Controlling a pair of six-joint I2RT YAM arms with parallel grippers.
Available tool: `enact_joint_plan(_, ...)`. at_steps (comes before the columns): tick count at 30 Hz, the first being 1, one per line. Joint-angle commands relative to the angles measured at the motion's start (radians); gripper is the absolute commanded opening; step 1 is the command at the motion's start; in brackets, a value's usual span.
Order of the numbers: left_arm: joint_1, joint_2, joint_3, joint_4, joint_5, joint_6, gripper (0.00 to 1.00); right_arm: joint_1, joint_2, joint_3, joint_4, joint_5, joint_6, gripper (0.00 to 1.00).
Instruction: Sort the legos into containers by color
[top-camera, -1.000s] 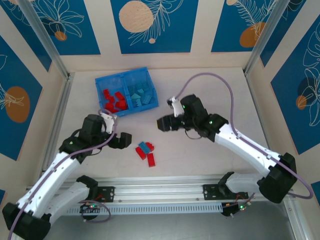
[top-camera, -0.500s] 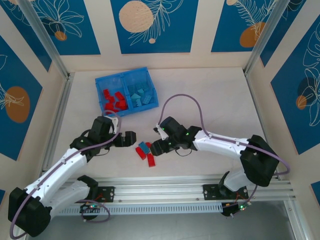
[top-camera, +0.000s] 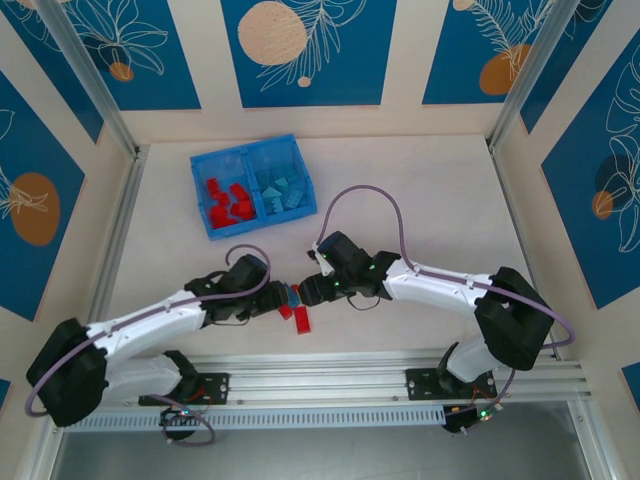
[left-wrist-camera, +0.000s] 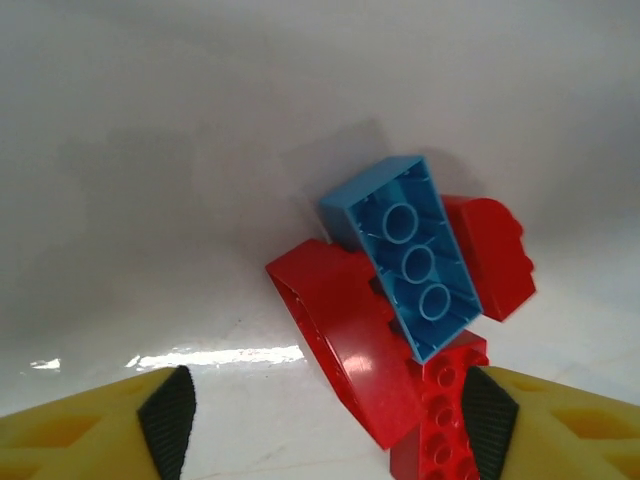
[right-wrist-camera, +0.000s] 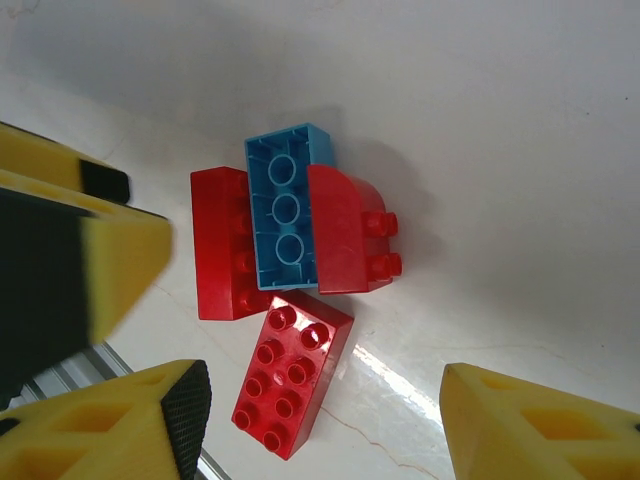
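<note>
The left gripper (left-wrist-camera: 330, 430) hangs low over the pale desk (top-camera: 420, 200). Its two yellow fingers are spread apart and pinch nothing. In the left wrist view, the black pad of the finger on the right (left-wrist-camera: 485, 415) sits just beside a red studded brick (left-wrist-camera: 440, 425). Whether the two touch cannot be told.

The right gripper (right-wrist-camera: 320, 420) faces it from the opposite side. Its fingers are also spread wide and hold nothing, and the red studded brick lies studs up on the desk ahead of the gap between them. From above, the two grippers point at each other near the front middle of the desk, with a small heap of four bricks between them.

In the heap, a light blue brick (right-wrist-camera: 285, 205) lies upside down and tilted, its hollow underside with three round tubes facing up. It rests between two other red pieces. One is a plain red brick (right-wrist-camera: 225, 245) on the side nearer the left gripper. The other is a rounded red brick (right-wrist-camera: 345, 230) on the far side, with studs showing at its edge. The red studded brick lies flat against the near end of this group.

Well apart, toward the far left of the desk, stands the blue bin (top-camera: 245, 148). Its left compartment holds sorted red bricks (top-camera: 228, 200), and its right compartment holds sorted light blue bricks (top-camera: 282, 190).
</note>
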Motion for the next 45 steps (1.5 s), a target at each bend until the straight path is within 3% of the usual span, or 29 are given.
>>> enact_joint_plan(1, -0.032, 0.051, 0.012, 0.047, -0.037, -0.069, 0.69, 0.003, -0.036, -0.003, 0.007, 0.014, 0.026, 0.64)
enact_joint_plan(12, -0.041, 0.139, 0.007, 0.038, -0.062, -0.026, 0.61, 0.010, -0.080, -0.024, -0.004, 0.026, 0.033, 0.65)
enact_joint_plan(23, -0.040, 0.007, -0.051, -0.101, -0.147, -0.030, 0.40, 0.023, -0.080, 0.005, -0.020, 0.030, 0.028, 0.65)
enact_joint_plan(30, -0.039, 0.067, -0.024, -0.099, -0.113, 0.019, 0.41, 0.038, -0.078, 0.030, -0.040, 0.037, 0.020, 0.65)
enact_joint_plan(33, -0.039, 0.116, -0.011, -0.070, -0.084, 0.022, 0.48, 0.043, -0.079, 0.034, -0.047, 0.042, 0.020, 0.65)
enact_joint_plan(35, -0.039, 0.131, -0.007, -0.053, -0.079, 0.021, 0.48, 0.046, -0.080, 0.036, -0.051, 0.045, 0.021, 0.65)
enact_joint_plan(37, -0.039, 0.134, -0.001, -0.055, -0.087, 0.022, 0.44, 0.048, -0.079, 0.037, -0.054, 0.046, 0.020, 0.65)
enact_joint_plan(41, -0.039, 0.111, 0.011, -0.087, -0.116, 0.034, 0.26, 0.054, -0.076, 0.036, -0.055, 0.032, 0.018, 0.65)
enact_joint_plan(45, -0.039, 0.066, 0.020, -0.114, -0.141, 0.042, 0.18, 0.060, -0.075, 0.028, -0.041, 0.016, 0.025, 0.65)
